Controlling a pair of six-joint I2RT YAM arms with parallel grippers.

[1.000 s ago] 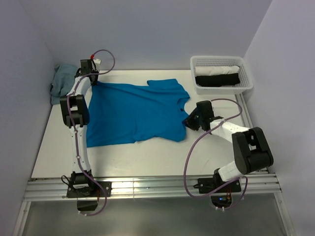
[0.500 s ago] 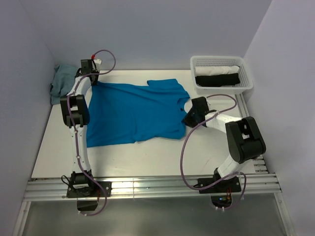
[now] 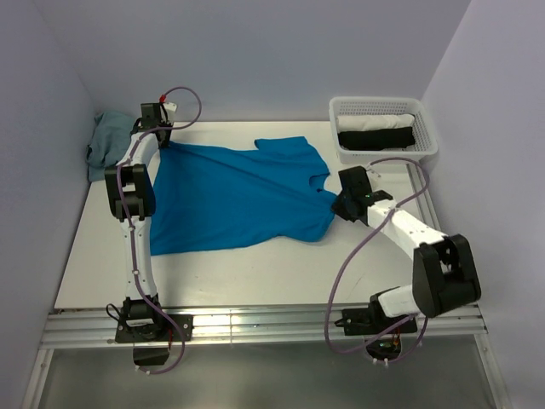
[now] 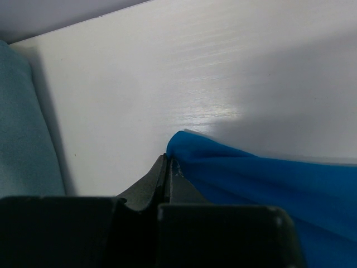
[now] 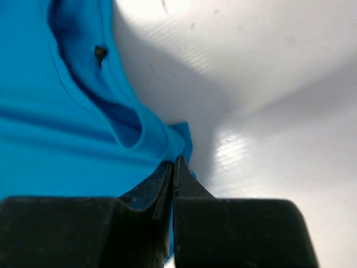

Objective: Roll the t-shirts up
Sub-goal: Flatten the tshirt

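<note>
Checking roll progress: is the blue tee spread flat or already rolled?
Spread flat, unrolled: the blue t-shirt lies open on the table; left gripper and right gripper each pinch an edge.

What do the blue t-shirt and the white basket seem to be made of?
The blue t-shirt looks like thin soft knit cloth, matte: it wrinkles and folds limply. The white basket is probably moulded plastic: stiff walls pierced with small holes.
</note>
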